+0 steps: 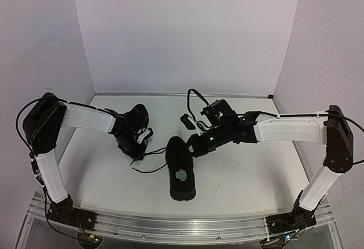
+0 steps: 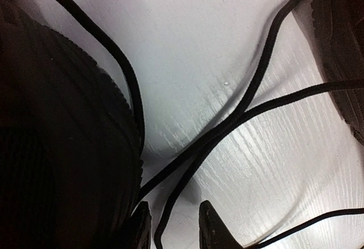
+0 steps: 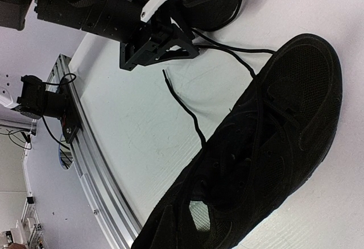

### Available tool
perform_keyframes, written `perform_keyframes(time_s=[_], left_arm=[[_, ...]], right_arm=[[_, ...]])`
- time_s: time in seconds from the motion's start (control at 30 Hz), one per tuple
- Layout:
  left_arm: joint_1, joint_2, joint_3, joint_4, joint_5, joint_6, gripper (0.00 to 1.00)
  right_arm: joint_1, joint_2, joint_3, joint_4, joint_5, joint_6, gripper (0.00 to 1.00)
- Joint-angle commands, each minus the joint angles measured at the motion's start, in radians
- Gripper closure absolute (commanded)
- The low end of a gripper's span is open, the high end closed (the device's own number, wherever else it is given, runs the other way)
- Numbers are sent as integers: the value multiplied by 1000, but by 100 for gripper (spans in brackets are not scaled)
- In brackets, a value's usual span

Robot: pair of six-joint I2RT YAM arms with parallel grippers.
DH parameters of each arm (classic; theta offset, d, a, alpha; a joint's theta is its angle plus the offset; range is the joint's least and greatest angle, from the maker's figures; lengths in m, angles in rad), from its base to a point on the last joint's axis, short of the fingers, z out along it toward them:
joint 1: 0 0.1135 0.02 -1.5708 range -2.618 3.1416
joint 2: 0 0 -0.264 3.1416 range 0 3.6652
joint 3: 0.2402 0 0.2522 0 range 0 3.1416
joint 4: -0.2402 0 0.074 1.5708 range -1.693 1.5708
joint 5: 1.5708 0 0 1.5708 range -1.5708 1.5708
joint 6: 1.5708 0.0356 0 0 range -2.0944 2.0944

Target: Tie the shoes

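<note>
Two black shoes lie on the white table. One shoe [image 1: 177, 153] [image 3: 273, 146] sits at the centre, toe away from the bases, with a pale patch [image 1: 182, 175] in its opening. The other shoe [image 1: 136, 115] [image 2: 57, 146] lies at the back left. Loose black laces [image 1: 149, 161] [image 2: 250, 107] trail across the table between them. My left gripper [image 1: 138, 146] [image 2: 175, 229] hangs low beside the left shoe, jaws apart, with one lace end lying loose between the fingertips [image 2: 213, 229]. My right gripper [image 1: 192, 146] reaches to the centre shoe's toe; its fingers are hidden in the right wrist view.
The right arm's wrist camera is held above the table behind the centre shoe. A black cable loop [image 1: 196, 95] rises above the right arm. An aluminium rail [image 1: 170, 223] runs along the near edge. White walls close the back and both sides.
</note>
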Motion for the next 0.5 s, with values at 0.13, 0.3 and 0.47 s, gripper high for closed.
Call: perform_keyframes(time_s=[0.13,0.3,0.47], left_arm=[[6,82,69,-40,42,44,79],[0,80,81,-62,37,49,99],[-10,-44,59,-47,-7,21,100]], right_arm=[[4,-29,33,-9,19,0,100],[4,-37,28,-12,27,0,100],[4,-35,22,-12,42,2,100]])
